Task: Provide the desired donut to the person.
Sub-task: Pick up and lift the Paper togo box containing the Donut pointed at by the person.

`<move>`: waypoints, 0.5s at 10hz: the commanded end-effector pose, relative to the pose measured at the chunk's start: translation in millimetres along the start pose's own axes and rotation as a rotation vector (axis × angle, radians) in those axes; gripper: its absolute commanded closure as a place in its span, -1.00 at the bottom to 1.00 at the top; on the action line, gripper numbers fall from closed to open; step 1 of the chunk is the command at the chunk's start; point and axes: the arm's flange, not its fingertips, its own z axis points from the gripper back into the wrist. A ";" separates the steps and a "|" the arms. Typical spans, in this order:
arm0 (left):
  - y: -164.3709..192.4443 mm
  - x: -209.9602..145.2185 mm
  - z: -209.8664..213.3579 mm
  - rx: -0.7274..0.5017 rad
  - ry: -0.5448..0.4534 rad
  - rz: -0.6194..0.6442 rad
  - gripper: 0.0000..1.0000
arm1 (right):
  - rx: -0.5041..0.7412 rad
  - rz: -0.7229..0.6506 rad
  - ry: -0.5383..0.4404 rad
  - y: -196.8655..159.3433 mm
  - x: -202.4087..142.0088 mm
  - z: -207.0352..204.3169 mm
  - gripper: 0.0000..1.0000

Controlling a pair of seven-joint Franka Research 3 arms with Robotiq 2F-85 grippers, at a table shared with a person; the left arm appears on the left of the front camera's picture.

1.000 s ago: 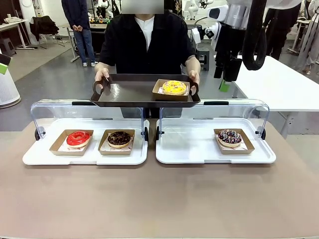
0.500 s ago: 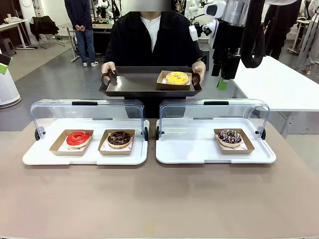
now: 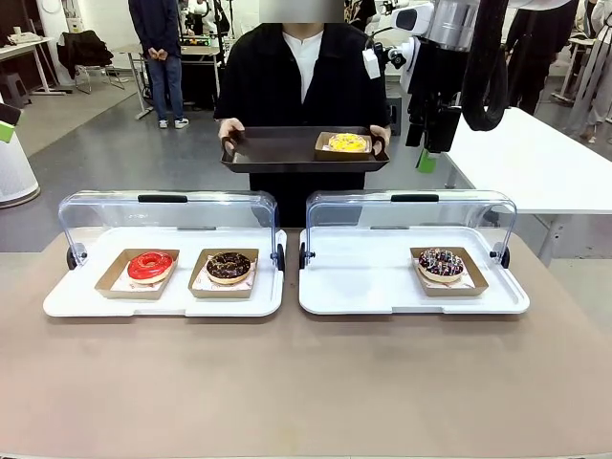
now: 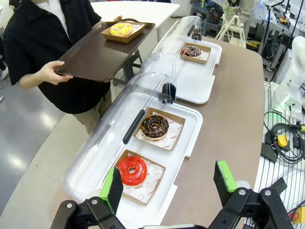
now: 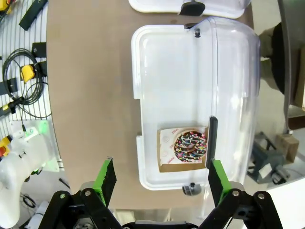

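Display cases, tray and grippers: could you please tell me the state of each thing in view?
left lid: open, rolled back
right lid: open, rolled back
brown tray: held by the person, carrying the yellow donut
red donut: in its card tray, left case
chocolate donut: in its card tray, left case
sprinkled donut: in its card tray, right case
left gripper: open, empty
right gripper: open, empty

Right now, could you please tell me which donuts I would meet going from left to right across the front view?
Red donut → chocolate donut → yellow donut → sprinkled donut.
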 end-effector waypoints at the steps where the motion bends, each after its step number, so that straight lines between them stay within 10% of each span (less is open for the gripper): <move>1: -0.3 1.1 -0.8 -0.001 -0.014 0.003 -1.00 | 0.003 -0.011 0.015 0.7 -0.3 1.3 -1.00; 3: -0.3 1.1 -0.8 -0.001 -0.014 0.003 -1.00 | 0.000 0.000 0.000 0.0 0.0 0.0 -1.00; 5: -0.3 1.1 -0.8 -0.001 -0.014 0.003 -1.00 | 0.038 -0.052 -0.284 -13.8 -54.4 19.1 -1.00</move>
